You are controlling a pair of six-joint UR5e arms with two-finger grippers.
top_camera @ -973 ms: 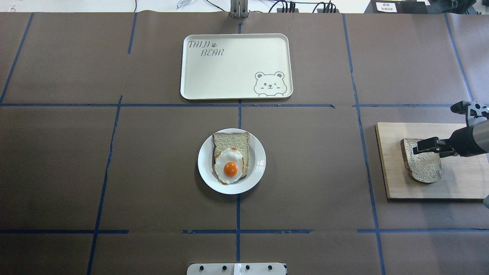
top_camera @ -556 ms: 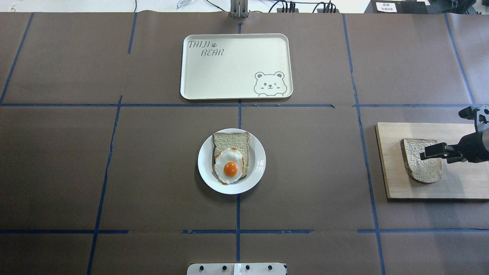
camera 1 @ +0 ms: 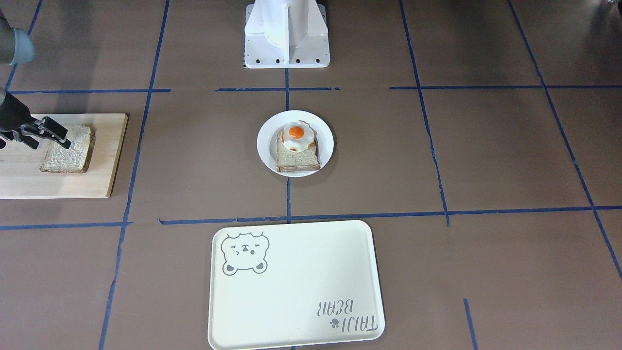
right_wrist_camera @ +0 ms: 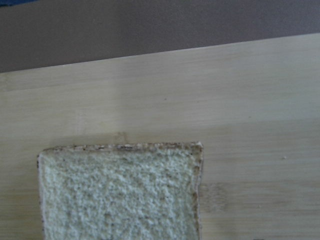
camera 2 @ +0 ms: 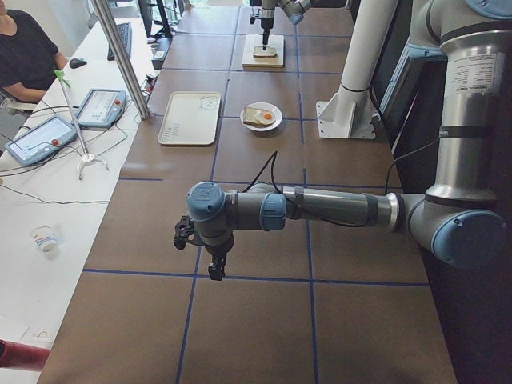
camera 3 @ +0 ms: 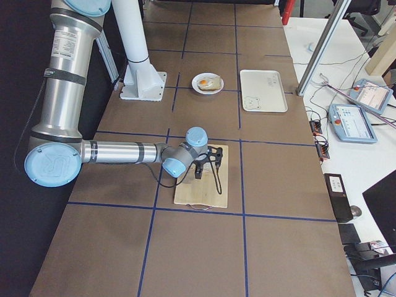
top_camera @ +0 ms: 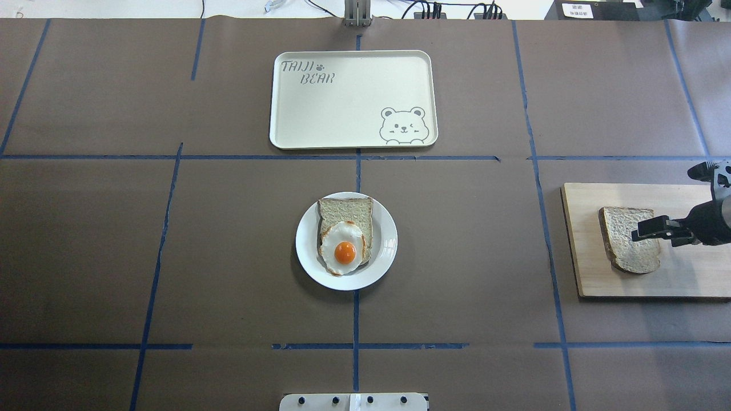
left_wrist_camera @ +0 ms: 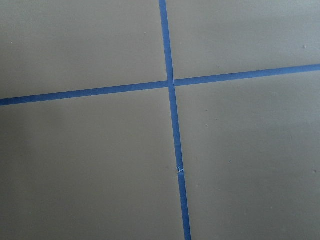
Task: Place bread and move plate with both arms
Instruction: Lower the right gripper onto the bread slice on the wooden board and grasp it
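The bread [top_camera: 627, 246], a speckled tan slice, lies flat on a wooden board [top_camera: 685, 274] at the far right. It also shows in the front view [camera 1: 68, 153] and fills the lower part of the right wrist view [right_wrist_camera: 120, 195]. My right gripper [top_camera: 639, 231] hovers open over the slice's right side, holding nothing. The white plate [top_camera: 388, 240] sits mid-table and holds a paler slice topped with a fried egg [top_camera: 345, 251]. My left gripper [camera 2: 215, 270] shows only in the exterior left view, high over bare table; I cannot tell whether it is open or shut.
A cream tray with a bear drawing [top_camera: 354, 100] lies beyond the plate at the far middle. The robot's white base [camera 1: 286, 34] stands at the near edge. Blue tape lines cross the brown table cover.
My right gripper has drawn back a little toward the right edge and shifted nearer over the bread. The bread, plate and tray have not moved.
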